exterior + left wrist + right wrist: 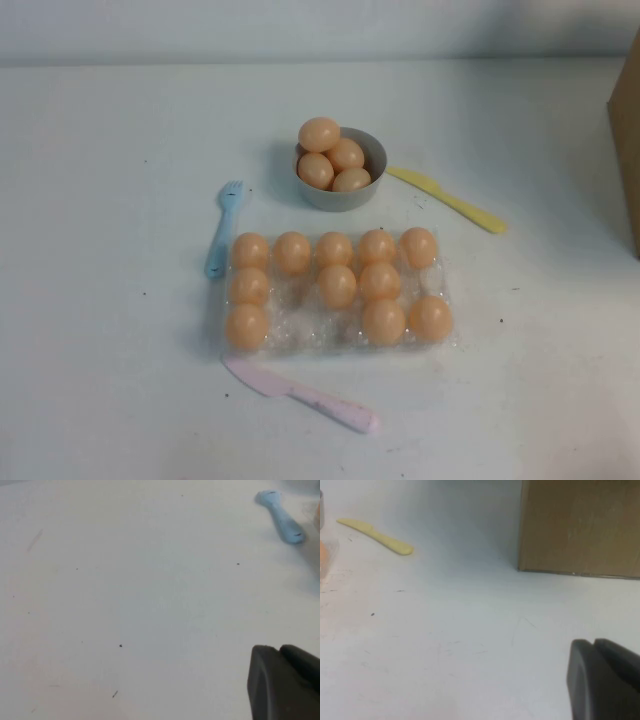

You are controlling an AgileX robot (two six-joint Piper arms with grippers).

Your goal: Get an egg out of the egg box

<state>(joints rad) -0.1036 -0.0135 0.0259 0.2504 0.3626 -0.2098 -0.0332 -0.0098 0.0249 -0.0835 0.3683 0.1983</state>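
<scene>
The clear plastic egg box lies in the middle of the table in the high view. It holds several peach-orange eggs, such as one in its middle row, and a few cups are empty. Neither arm shows in the high view. My left gripper is shut and empty, over bare table left of the box. My right gripper is shut and empty, over bare table right of the box. The box's edge and part of an egg show in the right wrist view.
A grey bowl with several eggs stands behind the box. A blue fork lies at the box's left, a yellow knife behind its right, a pink knife in front. A cardboard box stands at the right edge.
</scene>
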